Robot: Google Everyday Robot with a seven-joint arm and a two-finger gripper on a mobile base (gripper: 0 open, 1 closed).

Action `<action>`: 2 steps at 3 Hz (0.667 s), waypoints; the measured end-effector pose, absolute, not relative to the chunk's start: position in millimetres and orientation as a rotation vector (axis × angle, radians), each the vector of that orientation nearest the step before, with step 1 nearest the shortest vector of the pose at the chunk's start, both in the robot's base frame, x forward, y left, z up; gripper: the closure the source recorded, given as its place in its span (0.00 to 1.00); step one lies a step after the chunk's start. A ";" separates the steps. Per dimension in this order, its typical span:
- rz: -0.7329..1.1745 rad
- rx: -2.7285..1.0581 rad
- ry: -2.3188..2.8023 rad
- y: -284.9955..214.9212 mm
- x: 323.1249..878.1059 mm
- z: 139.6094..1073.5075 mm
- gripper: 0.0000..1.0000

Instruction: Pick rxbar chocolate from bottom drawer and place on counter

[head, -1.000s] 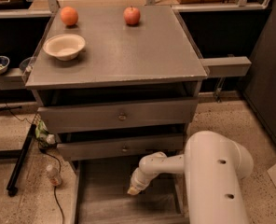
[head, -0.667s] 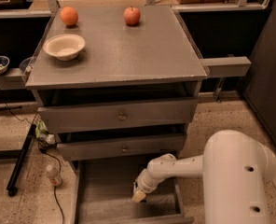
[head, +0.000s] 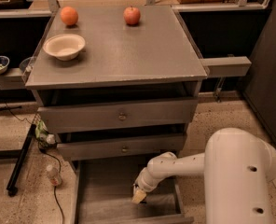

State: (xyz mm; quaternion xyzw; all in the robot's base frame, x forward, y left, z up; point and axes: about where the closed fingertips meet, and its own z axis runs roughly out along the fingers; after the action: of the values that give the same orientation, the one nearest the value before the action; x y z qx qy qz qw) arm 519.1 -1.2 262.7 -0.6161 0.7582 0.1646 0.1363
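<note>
The counter (head: 128, 55) is matte grey, faintly speckled. An orange (head: 69, 16) sits near its back left corner, a red apple (head: 132, 15) by its back edge and a cream bowl (head: 64, 46) by its left edge. The upper drawers (head: 82, 119) are grey with brass knobs (head: 122, 116). The white arm (head: 184, 164) ends in a gripper (head: 139, 196), pale cream, over the bottom drawer (head: 100, 205) and its grey liner. The floor (head: 222, 113) is speckled beige.
</note>
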 end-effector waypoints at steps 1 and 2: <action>0.404 -1.795 2.188 -8.5 521.6 296.1 1.00; 0.355 -1.799 2.184 -13.9 524.7 316.4 1.00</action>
State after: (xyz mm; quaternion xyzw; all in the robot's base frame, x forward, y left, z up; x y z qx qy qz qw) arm 524.7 -13.9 316.4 -0.6241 0.7579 0.1233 0.1445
